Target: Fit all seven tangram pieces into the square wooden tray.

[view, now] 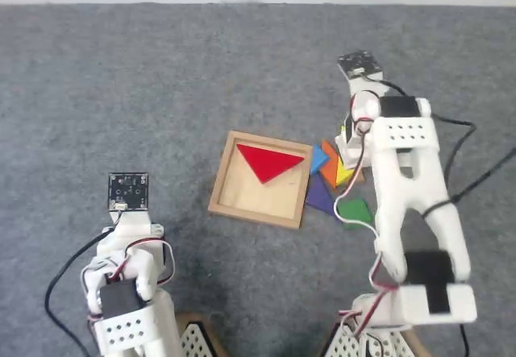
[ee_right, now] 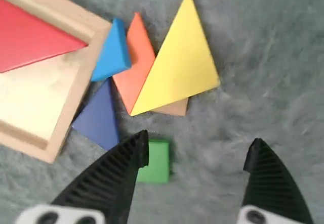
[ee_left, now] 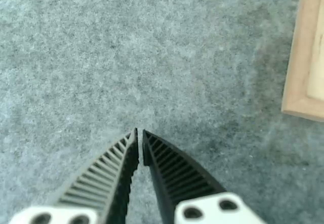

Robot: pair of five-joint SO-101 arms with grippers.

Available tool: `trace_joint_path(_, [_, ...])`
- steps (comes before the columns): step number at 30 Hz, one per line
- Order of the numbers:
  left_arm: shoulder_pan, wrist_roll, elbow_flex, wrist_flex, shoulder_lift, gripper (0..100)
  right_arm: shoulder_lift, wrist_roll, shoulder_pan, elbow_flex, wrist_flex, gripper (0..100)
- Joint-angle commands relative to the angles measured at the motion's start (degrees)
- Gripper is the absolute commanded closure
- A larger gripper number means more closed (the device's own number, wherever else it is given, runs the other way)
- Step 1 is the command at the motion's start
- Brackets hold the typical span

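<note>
Red triangle [view: 268,162] in tray [view: 254,213].
We note right gripper [ee_right: 198,143] spread wide by green piece [ee_right: 156,169]; left gripper [ee_left: 140,133] pressed closed, empty.

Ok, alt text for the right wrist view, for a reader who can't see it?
The right gripper hangs open above loose pieces on grey carpet: a yellow triangle, orange piece, light blue triangle, dark blue piece and green square. Beside them, the wooden tray holds a red triangle.
</note>
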Motion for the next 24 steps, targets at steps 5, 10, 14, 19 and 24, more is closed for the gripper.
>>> trace_joint_path(5, [-0.18,-0.53,-0.48,0.26,-1.14,98,12.18,-6.86,-4.00,-4.40,-3.91,69.1])
trace_joint_path(10, [-0.18,-0.53,-0.48,0.26,-1.14,98,14.64,-9.32,-14.11,-7.03,-3.91,69.1])
trace_joint_path(14, [-0.18,-0.53,-0.48,0.26,-1.14,98,15.25,-9.41,-19.38,-7.38,-5.41,69.1])
trace_joint_path(19, [-0.18,-0.53,-0.48,0.26,-1.14,98,18.86,-9.32,-19.91,-10.02,-7.96,69.1])
trace_joint_path(24, [-0.18,-0.53,-0.48,0.26,-1.14,98,26.77,-9.23,-19.91,-17.14,-7.52,69.1])
